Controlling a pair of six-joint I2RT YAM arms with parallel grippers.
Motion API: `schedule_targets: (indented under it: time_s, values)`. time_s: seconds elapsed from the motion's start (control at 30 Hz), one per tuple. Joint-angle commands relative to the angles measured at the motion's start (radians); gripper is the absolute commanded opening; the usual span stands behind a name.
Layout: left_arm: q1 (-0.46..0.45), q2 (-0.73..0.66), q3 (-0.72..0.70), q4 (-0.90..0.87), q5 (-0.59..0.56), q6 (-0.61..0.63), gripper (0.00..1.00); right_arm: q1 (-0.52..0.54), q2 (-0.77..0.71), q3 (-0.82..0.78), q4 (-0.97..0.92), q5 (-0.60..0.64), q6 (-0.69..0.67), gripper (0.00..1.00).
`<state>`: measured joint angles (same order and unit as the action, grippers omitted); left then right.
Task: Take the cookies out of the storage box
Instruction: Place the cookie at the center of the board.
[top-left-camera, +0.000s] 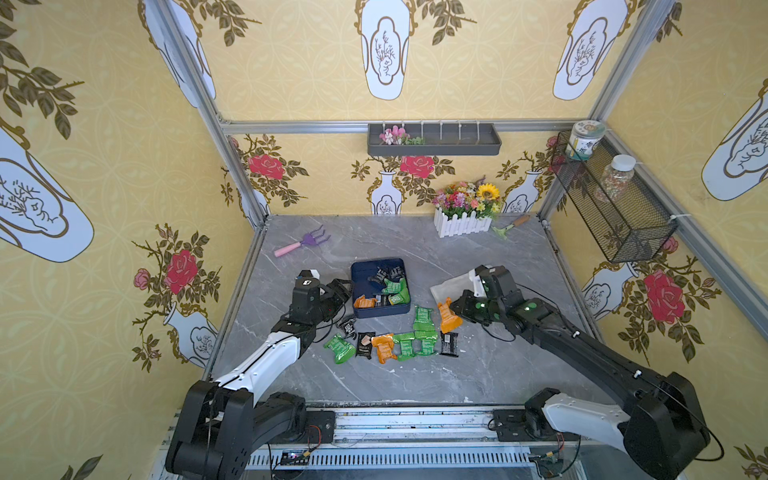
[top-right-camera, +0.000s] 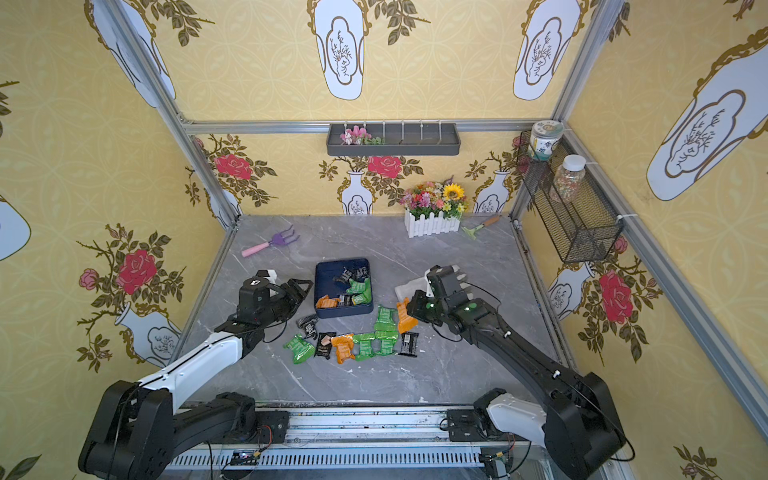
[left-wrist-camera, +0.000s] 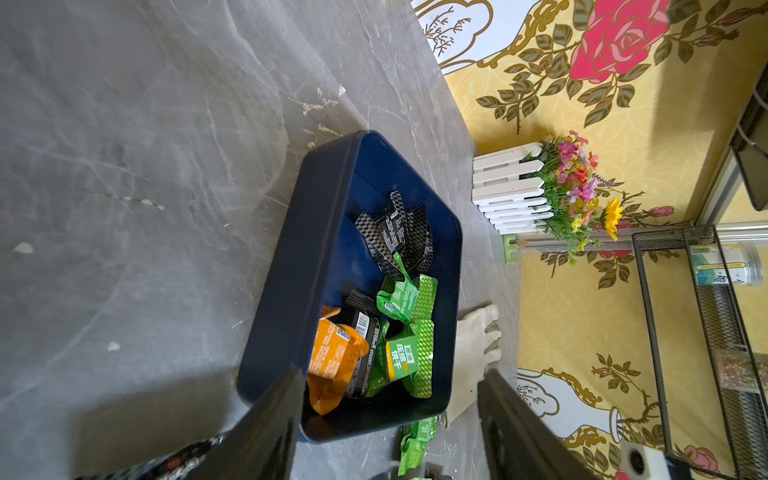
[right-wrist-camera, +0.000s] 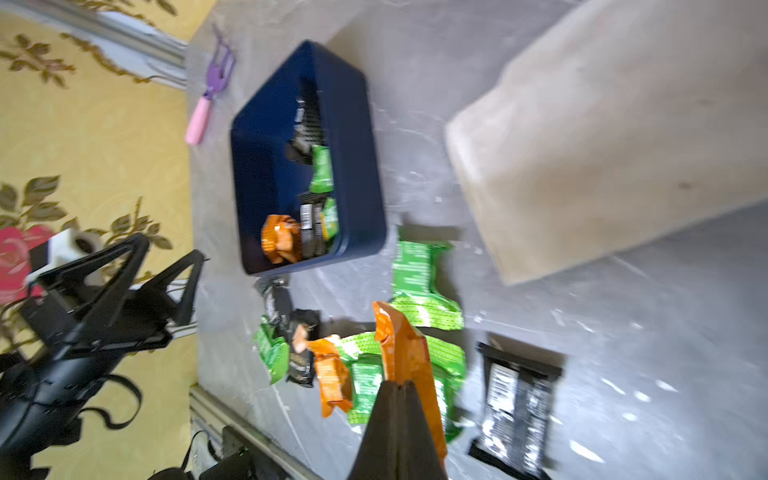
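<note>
- My left gripper (top-left-camera: 341, 287): jaws apart, beside the storage box (top-left-camera: 360, 272) at the middle of the worktop (top-left-camera: 415, 386).
- My right gripper (right-wrist-camera: 397, 385): jaws clamped on an orange packet (right-wrist-camera: 395, 332).
- The cookies (top-left-camera: 424, 332): some inside the box, others on the worktop before it.

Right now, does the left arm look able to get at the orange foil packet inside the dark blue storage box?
Probably yes. The open left end effector sits beside the dark blue storage box, near the orange foil packet in its corner; nothing covers the packet.
</note>
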<state>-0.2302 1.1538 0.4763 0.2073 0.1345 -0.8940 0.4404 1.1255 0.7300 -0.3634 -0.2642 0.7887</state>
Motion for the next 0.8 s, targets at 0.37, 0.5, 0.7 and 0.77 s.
schedule_targets:
  time_s: [0.37, 0.5, 0.7, 0.77]
  values:
    - [-0.016, 0.0, 0.012, -0.04, -0.013, -0.022, 0.68, -0.201, -0.024, -0.242, 0.07, -0.157, 0.04, 0.0]
    - [-0.061, 0.021, 0.086, -0.171, -0.07, 0.024, 0.65, -0.237, -0.008, -0.274, 0.056, -0.129, 0.027, 0.0]
    - [-0.155, 0.093, 0.216, -0.333, -0.184, 0.091, 0.64, -0.244, -0.082, -0.235, -0.042, -0.054, -0.011, 0.39]
    - [-0.169, 0.126, 0.242, -0.338, -0.193, 0.092, 0.64, -0.243, -0.102, -0.196, -0.083, -0.027, -0.037, 0.44]
